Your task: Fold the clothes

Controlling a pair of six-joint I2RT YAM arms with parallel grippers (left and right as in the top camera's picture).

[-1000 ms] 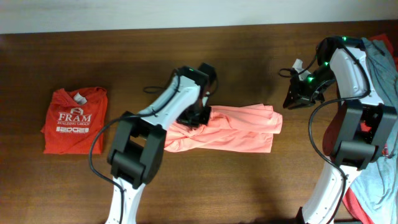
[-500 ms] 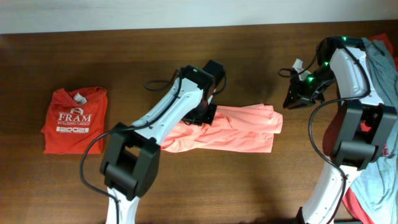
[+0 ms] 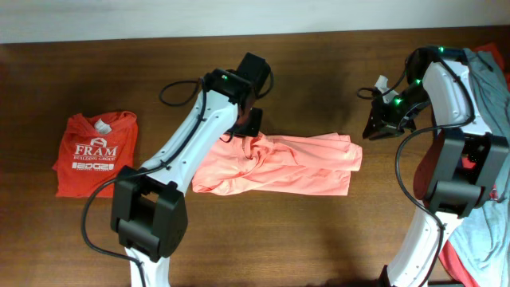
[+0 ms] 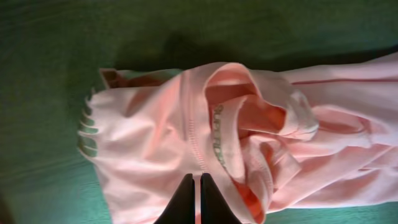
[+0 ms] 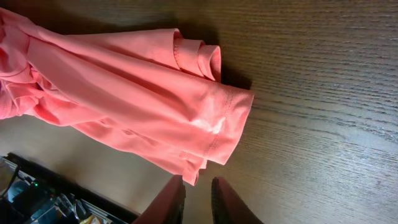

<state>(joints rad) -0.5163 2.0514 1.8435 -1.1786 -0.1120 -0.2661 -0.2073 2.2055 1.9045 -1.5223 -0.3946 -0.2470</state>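
The salmon-pink T-shirt [image 3: 295, 163] lies bunched in a long strip across the middle of the table. Its collar end [image 4: 219, 127] sits crumpled below my left gripper [image 4: 199, 186], which hovers over it with jaws shut and nothing between them. In the overhead view the left gripper [image 3: 244, 127] is at the strip's upper left end. My right gripper [image 3: 373, 131] hangs off the strip's right end. Its fingers [image 5: 176, 199] stand slightly apart over bare wood [image 5: 311, 124]. The shirt's hem corner [image 5: 217, 134] lies just ahead of them, ungripped.
A folded red FRAM shirt [image 3: 96, 151] lies at the far left. Grey-blue cloth [image 3: 492, 84] is heaped along the right edge behind the right arm, with red cloth [image 3: 449, 265] at the bottom right corner. The right arm's base [image 3: 366, 285] stands beside the heap.
My left gripper has pulled back from the shirt's left end toward the table's far side. That end now lies spread further left. The right arm has not moved.
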